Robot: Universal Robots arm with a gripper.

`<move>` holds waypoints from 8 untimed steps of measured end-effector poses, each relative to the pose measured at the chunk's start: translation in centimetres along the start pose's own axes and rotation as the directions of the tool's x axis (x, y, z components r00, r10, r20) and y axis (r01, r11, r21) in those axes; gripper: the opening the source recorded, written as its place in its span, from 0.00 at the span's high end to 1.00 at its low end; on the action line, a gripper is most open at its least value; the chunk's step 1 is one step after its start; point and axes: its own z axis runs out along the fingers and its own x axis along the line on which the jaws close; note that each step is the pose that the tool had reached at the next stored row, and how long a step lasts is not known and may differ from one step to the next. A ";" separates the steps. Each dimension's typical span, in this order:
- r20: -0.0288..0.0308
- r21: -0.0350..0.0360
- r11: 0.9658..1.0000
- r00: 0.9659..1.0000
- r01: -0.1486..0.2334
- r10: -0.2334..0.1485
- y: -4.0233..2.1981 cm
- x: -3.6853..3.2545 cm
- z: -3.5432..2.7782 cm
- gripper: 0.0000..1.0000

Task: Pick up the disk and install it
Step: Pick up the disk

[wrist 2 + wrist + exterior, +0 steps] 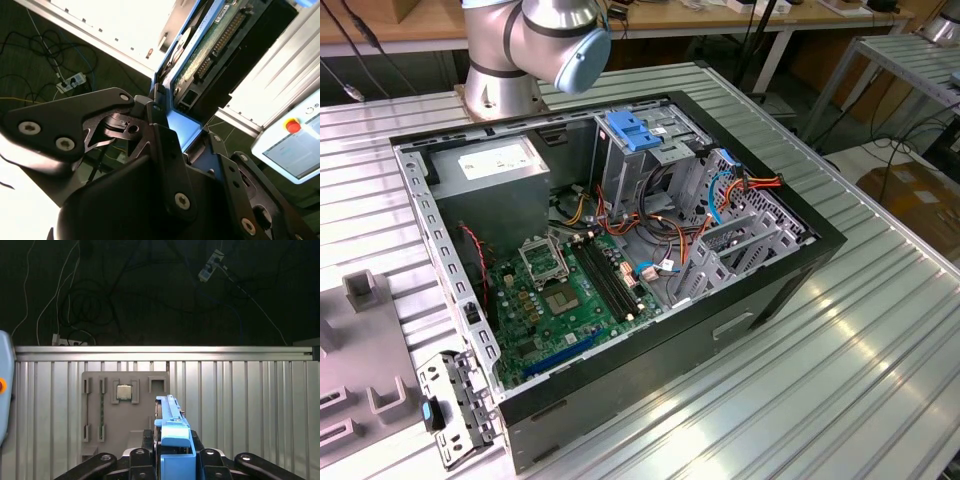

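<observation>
In both wrist views my gripper [176, 131] is shut on the disk [212, 42]. In the second wrist view the disk stands edge-on, showing its green circuit-board underside, a connector row and a blue side rail. The first wrist view has the disk's blue rail [172, 427] rising between my black fingers [146, 441], held above the ribbed metal table [240, 405]. The open computer case [790, 285] lies on its side in the exterior view, with a drive cage and blue latch [633, 131] at its far end.
A grey fixture plate [142, 417] carrying a small square chip [124, 392] lies on the table below my gripper. Inside the case are a grey power supply box [490, 170], the motherboard [565, 290] and loose cables. The arm's base [505, 85] stands behind the case. Beyond the table edge, cables lie on a dark floor.
</observation>
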 end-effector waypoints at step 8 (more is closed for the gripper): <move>0.000 0.000 1.000 1.000 0.000 0.000 -1.01 -0.01 -0.06 0.63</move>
